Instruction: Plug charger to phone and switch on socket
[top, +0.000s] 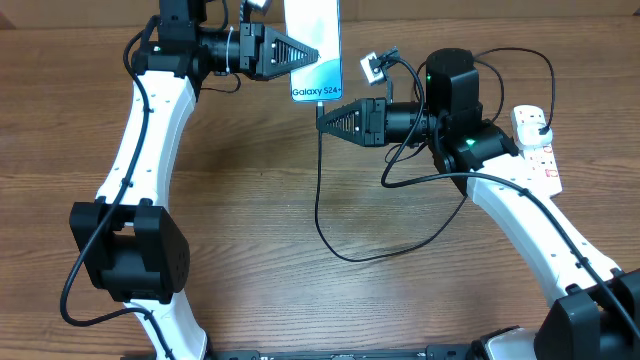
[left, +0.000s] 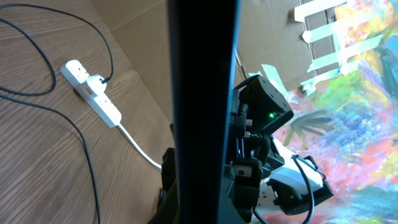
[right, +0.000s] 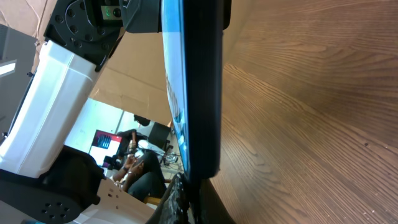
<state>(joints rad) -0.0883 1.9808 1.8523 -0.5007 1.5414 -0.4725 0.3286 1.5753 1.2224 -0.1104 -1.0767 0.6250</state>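
Observation:
My left gripper (top: 300, 52) is shut on the phone (top: 314, 40) and holds it above the table's far edge, the "Galaxy S24" end toward me. My right gripper (top: 328, 118) is shut on the charger's connector tip, right at the phone's near end. The thin black charger cable (top: 318, 205) hangs from there and loops over the table to its plug (top: 540, 123) in the white socket (top: 540, 160) at the right. In the left wrist view the phone (left: 202, 93) is an edge-on dark bar and the socket (left: 102, 99) lies behind. In the right wrist view the phone edge (right: 199, 87) stands above my closed fingers (right: 193, 202).
The socket's thick white cord (left: 140, 149) runs off toward the table's edge. The right arm's own black cables (top: 420, 165) hang near its wrist. A cardboard wall (left: 149, 37) stands behind the table.

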